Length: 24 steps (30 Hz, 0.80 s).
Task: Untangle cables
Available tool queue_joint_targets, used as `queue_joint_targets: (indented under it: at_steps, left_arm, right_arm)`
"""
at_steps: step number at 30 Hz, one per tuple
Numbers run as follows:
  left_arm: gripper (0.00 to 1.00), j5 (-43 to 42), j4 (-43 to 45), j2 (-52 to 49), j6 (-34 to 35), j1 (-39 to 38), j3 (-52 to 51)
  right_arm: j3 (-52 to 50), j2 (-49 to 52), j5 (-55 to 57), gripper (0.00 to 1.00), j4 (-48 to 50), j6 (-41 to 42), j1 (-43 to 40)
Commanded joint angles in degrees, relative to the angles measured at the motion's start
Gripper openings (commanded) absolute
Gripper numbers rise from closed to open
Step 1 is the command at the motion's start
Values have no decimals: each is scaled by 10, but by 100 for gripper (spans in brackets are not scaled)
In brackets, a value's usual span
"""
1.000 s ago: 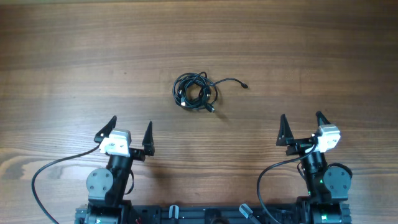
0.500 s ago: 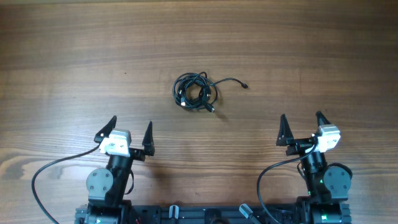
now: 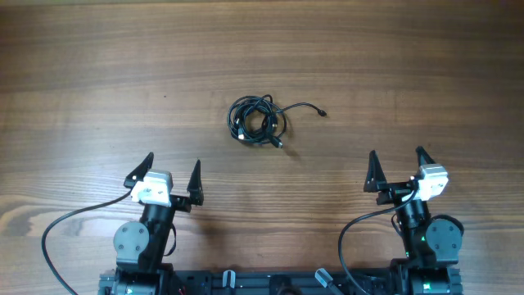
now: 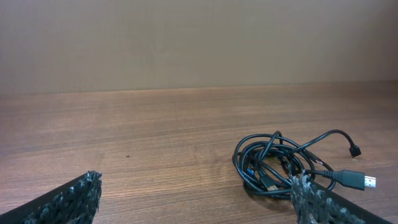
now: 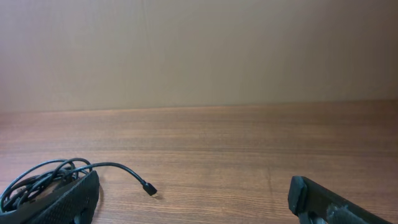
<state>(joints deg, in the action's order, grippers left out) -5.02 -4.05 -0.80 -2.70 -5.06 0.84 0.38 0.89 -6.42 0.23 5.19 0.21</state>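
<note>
The cables (image 3: pixel 257 120) lie as one knotted black coil near the middle of the wooden table, with one loose strand running right to a small plug (image 3: pixel 322 112). The coil also shows in the left wrist view (image 4: pixel 273 165), and partly in the right wrist view (image 5: pixel 43 177) at the left edge. My left gripper (image 3: pixel 169 170) is open and empty near the front left, well short of the coil. My right gripper (image 3: pixel 396 168) is open and empty near the front right.
The wooden table (image 3: pixel 426 74) stretches around the coil. Thicker black arm wires (image 3: pixel 61 225) loop by the arm bases at the front edge. A plain beige wall (image 4: pixel 199 43) stands behind the table's far edge.
</note>
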Motion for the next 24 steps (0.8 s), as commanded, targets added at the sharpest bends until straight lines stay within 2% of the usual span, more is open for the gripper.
queue_joint_targets:
  at_steps: [1, 4, 8, 15, 20, 24]
  left_arm:
    - [100, -7, 2, 4, 3, 4, -5]
    - [100, -7, 2, 4, 3, 4, -5]
    - [100, -7, 2, 4, 3, 4, -5]
    - [100, -7, 2, 4, 3, 4, -5]
    - [100, -7, 20, 4, 7, 4, -5]
    - [100, -7, 32, 4, 56, 4, -4]
  right_arm:
    - [-1, -5, -9, 100, 2, 10, -2]
    - [-1, -5, -10, 100, 3, 13, -2]
    - [-1, -3, -26, 100, 3, 90, -2]
    - [24, 63, -109, 100, -10, 50, -2]
    - [109, 154, -109, 100, -17, 18, -2]
    - [231, 260, -109, 100, -94, 14, -2]
